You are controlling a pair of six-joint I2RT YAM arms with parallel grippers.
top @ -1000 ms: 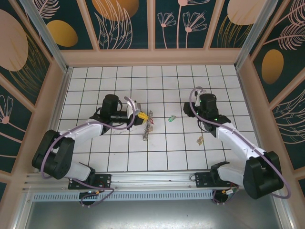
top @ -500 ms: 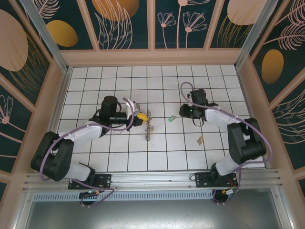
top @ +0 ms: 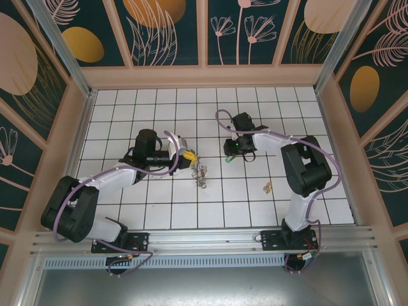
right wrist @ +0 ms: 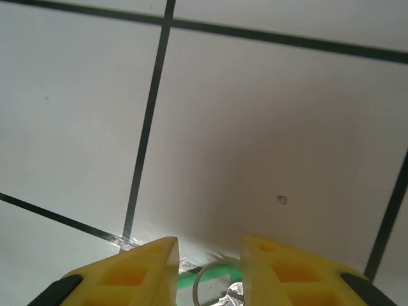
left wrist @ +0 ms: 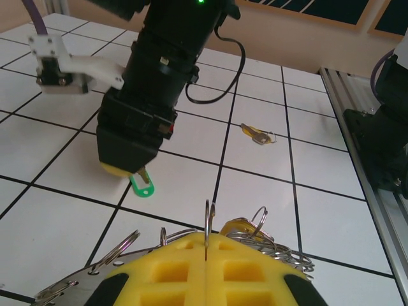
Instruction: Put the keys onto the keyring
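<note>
My left gripper is shut on the keyring, a silvery hoop fringed with small rings that hangs toward the tiles. In the left wrist view the yellow pads of the left gripper pinch the keyring by one thin rim loop. My right gripper stands open, tips down, just over the green key. From the right wrist, the right gripper straddles the green key and its small ring. A brass key lies apart on the right.
The left wrist view has the right arm's black body close ahead, with the brass key beyond it. A metal rail runs along the right. Patterned walls enclose the tiled floor.
The right arm has swung left and lowered its open gripper over the green key. The left gripper has stayed nearly in place, with the keyring shifting slightly below it.
</note>
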